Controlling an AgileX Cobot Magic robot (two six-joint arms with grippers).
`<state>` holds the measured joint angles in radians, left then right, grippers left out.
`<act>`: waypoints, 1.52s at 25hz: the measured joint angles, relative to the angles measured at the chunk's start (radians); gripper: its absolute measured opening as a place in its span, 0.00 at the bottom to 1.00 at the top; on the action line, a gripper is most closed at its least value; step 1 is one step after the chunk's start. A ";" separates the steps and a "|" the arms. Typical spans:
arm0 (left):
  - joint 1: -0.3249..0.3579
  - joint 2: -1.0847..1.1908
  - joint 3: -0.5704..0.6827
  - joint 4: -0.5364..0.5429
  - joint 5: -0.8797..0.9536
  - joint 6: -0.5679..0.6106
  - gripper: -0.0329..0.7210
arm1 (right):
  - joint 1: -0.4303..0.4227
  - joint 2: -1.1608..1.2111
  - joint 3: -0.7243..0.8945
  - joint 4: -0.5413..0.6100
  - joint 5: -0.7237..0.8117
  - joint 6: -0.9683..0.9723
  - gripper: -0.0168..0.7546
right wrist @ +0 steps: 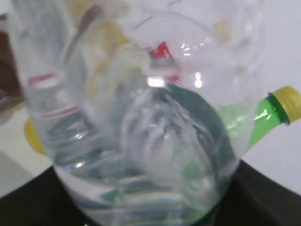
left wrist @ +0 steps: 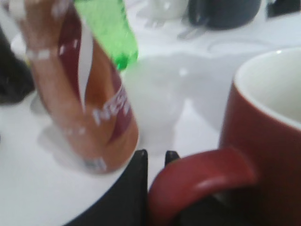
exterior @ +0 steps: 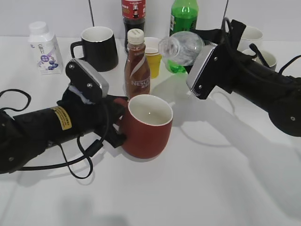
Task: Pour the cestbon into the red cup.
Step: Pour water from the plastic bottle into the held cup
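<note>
The red cup (exterior: 146, 127) is held tilted just above the white table in front of the brown Nescafe bottle. My left gripper (exterior: 117, 123) is shut on its loop handle (left wrist: 197, 181), seen close in the left wrist view next to the cup wall (left wrist: 263, 155). My right gripper (exterior: 200, 59) is shut on the cestbon (exterior: 182, 47), a clear bottle held tipped on its side in the air, its open mouth pointing left, above and behind the cup. In the right wrist view the cestbon (right wrist: 141, 132) fills the frame and hides part of the jaws. The cup's white inside looks dry.
Behind the cup stand a brown Nescafe bottle (exterior: 137, 66), a black mug (exterior: 99, 48), a small yellow cup (exterior: 153, 55), a green soda bottle (exterior: 183, 19), a dark cola bottle (exterior: 133, 16), a white milk bottle (exterior: 44, 48) and white mugs (exterior: 256, 44).
</note>
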<state>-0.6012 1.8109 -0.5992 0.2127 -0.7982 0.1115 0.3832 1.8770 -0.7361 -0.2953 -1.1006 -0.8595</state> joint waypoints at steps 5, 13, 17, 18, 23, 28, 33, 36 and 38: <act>0.000 0.005 0.000 0.032 -0.036 0.000 0.14 | 0.000 -0.003 0.001 0.000 0.022 -0.086 0.64; 0.000 0.005 0.000 0.033 -0.076 0.000 0.14 | 0.000 -0.003 0.009 -0.002 0.030 -0.224 0.64; 0.000 0.005 0.000 0.033 -0.098 0.000 0.14 | 0.000 -0.003 0.011 -0.033 0.042 -0.266 0.64; 0.000 0.005 0.000 0.033 -0.102 0.000 0.14 | 0.000 -0.003 0.011 -0.043 0.042 -0.272 0.64; 0.000 0.005 0.000 0.031 -0.109 0.000 0.14 | 0.000 -0.003 0.011 -0.057 0.042 -0.341 0.64; 0.000 0.005 0.000 0.031 -0.113 0.000 0.14 | 0.000 -0.003 0.011 -0.057 0.042 -0.411 0.64; 0.000 0.005 0.000 0.039 -0.113 0.000 0.14 | 0.000 -0.003 0.011 -0.047 0.040 -0.479 0.64; 0.000 0.005 0.000 0.043 -0.112 0.000 0.14 | 0.000 -0.003 0.011 -0.041 0.038 -0.502 0.64; 0.000 0.005 0.000 0.043 -0.109 0.000 0.14 | 0.000 -0.003 0.011 -0.037 0.036 -0.512 0.64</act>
<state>-0.6012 1.8158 -0.5992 0.2555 -0.9072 0.1115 0.3832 1.8735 -0.7248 -0.3328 -1.0648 -1.3715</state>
